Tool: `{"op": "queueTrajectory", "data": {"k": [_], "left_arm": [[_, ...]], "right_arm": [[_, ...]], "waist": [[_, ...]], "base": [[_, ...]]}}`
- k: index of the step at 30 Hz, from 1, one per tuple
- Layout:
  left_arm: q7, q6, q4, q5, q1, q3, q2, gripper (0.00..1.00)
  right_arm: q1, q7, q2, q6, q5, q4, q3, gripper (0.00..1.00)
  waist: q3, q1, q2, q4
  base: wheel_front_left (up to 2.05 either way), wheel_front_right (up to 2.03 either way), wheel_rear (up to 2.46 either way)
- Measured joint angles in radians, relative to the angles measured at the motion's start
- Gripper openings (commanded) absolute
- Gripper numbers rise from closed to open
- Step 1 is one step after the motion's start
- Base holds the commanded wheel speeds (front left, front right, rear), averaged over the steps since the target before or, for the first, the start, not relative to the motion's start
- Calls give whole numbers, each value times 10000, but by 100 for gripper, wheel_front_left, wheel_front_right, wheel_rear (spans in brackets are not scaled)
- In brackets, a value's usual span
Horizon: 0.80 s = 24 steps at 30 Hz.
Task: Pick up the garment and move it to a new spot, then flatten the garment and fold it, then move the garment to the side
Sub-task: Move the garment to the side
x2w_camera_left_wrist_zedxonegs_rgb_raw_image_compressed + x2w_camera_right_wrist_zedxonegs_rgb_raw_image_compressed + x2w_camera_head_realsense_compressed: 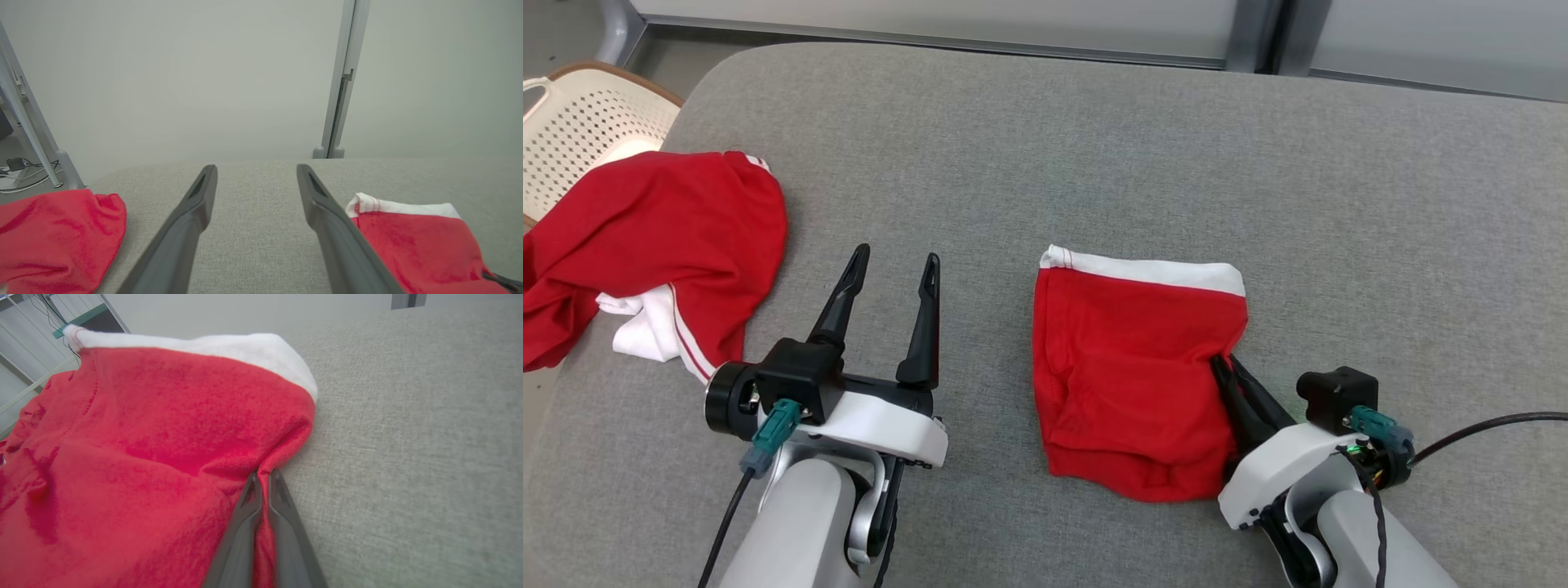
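A folded red garment (1131, 367) with a white band along its far edge lies on the grey table (1094, 147), right of centre. My right gripper (1225, 363) is shut on the garment's right edge, and in the right wrist view the red cloth (163, 457) puckers into the pinched fingertips (263, 477). My left gripper (894, 265) hovers open to the left of the garment, nothing between its fingers. In the left wrist view the garment (412, 241) lies just right of the right finger (327, 212).
A second red and white garment (645, 245) lies crumpled at the table's left edge, seen too in the left wrist view (57, 237). A cream perforated basket (580, 131) stands beyond that edge. Grey wall panels and a post (339, 81) rise behind the table.
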Motion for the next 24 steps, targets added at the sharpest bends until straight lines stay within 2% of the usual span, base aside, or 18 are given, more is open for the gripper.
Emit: {"op": "queueTrajectory", "data": {"k": [6, 13, 19, 24], "left_arm": [[0, -69, -44, 104, 35, 81, 36, 100], [0, -86, -159, 186, 152, 142, 146, 100], [36, -77, -525, 316, 291, 146, 433, 100], [249, -79, -984, 408, 283, 90, 623, 100]], "right_arm": [[233, -17, -332, 31, 19, -339, 238, 0], [658, 314, -1243, 29, -431, -1246, 215, 0], [844, 761, -2207, 27, -1047, -2357, 17, 0], [848, 965, -2805, 27, -1093, -2790, -54, 0]], "waist": [[-75, 0, 0, -322], [-234, 0, 0, -952], [-242, 0, 0, -1939], [-152, 0, 0, -2923]], "base": [[0, 0, 0], [0, 0, 0], [0, 0, 0], [0, 0, 0]]}}
